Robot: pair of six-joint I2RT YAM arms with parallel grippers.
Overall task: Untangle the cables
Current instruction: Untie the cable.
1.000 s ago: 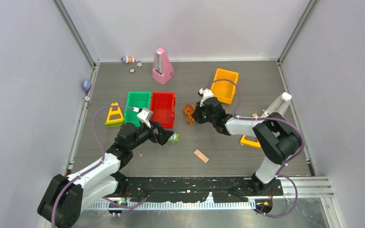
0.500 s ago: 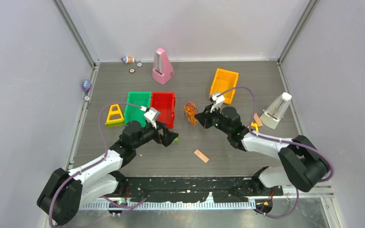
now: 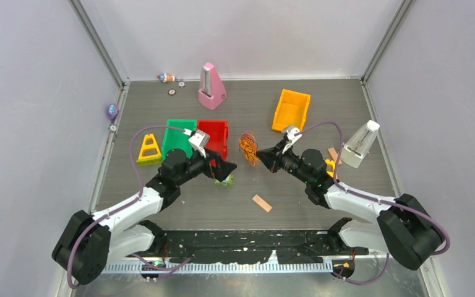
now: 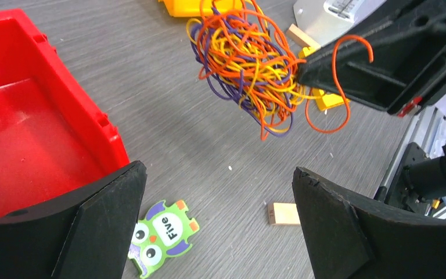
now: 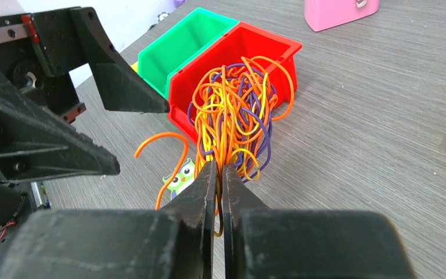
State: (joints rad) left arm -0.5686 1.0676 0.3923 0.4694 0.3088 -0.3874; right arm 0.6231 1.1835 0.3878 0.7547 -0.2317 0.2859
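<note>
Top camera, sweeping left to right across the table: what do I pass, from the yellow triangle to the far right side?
yellow triangle → green bin → red bin → cables → orange bin → white metronome. The pink metronome at the back is left out, since it sits in line with the red bin.

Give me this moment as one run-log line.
right gripper: shut on cables, bunch held above table | left gripper: open, empty, facing the bunch | progress: strands not yet separated
</note>
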